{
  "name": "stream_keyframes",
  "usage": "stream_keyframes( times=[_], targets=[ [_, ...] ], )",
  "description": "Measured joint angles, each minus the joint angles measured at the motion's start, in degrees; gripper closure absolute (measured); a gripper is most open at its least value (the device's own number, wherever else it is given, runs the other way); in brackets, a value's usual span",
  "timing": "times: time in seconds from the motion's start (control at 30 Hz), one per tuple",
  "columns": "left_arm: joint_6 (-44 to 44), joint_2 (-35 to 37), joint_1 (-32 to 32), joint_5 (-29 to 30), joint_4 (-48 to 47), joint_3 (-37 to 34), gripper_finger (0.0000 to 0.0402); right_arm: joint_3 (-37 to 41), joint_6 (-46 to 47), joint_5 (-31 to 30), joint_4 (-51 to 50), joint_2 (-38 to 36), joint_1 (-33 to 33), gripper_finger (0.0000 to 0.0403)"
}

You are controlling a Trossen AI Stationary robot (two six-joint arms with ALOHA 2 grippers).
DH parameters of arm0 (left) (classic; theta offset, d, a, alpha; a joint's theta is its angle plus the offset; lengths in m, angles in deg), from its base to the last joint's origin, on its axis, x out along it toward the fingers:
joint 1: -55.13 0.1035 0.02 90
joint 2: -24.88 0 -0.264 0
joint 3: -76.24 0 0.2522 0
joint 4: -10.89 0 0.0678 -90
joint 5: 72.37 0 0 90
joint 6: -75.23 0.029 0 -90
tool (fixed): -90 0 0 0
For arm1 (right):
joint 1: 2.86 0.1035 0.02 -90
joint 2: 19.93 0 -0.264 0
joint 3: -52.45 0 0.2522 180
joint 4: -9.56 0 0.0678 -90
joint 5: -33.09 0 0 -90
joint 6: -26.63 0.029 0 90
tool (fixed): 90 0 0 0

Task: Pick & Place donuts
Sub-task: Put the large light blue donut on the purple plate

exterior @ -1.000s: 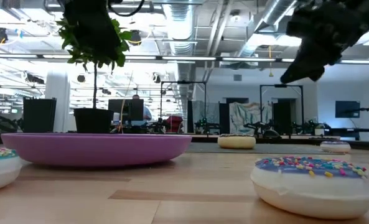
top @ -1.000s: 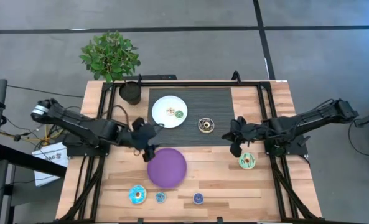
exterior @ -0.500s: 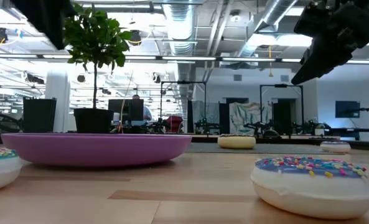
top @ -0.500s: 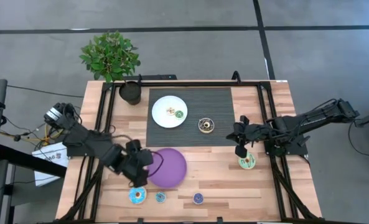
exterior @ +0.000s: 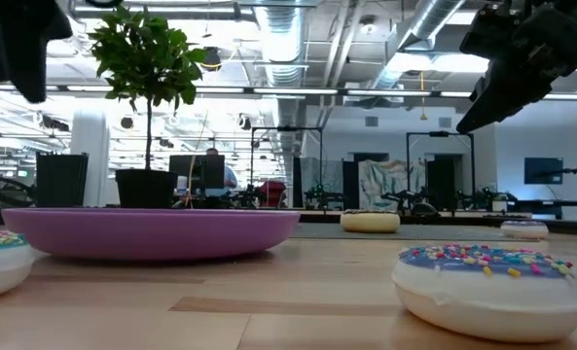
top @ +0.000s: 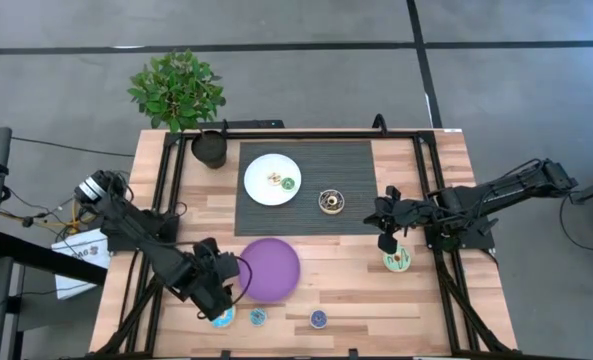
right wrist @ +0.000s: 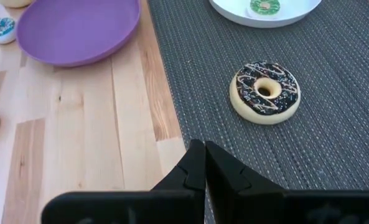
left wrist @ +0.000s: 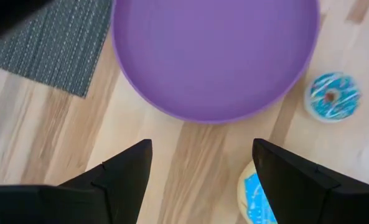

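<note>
The blue-iced donut, lying on the wood at the table's front left just beside the purple plate, sits under the left gripper, whose spread fingers should straddle it squarely before closing, while the right gripper, pressed together, waits above the mat.

Purple plate, blue-iced donut, brown-and-cream donut on dark ribbed mat

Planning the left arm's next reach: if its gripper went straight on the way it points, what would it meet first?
Probably the large blue donut just ahead of the open left gripper, or bare table beside it; the purple plate lies beyond. Depth is unclear.
</note>
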Motion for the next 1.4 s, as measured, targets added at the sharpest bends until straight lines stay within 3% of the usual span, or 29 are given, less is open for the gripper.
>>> stream_keyframes(
  times=[0.43, 0.63, 0.9, 1.4],
  targets=[
    [8.5, -10.6, -1.4, -7.7, 7.7, 0.0, 0.0130, 0.0, 2.0, -0.1, 0.2, 0.0, 0.0, 0.0403],
    [6.4, -10.7, -3.0, -8.3, 8.4, 0.0, 0.0130, 0.0, 2.0, -0.1, 1.1, 0.0, 0.0, 0.0403],
    [9.2, -11.6, -4.2, -13.5, 8.1, 0.0, 0.0130, 0.0, 2.0, -0.1, 1.6, 0.0, 0.0, 0.0403],
    [11.2, -11.6, -4.0, -14.2, 9.2, -0.1, 0.0130, 0.0, 2.0, -0.1, 1.5, 0.0, 0.0, 0.0403]
  ],
)
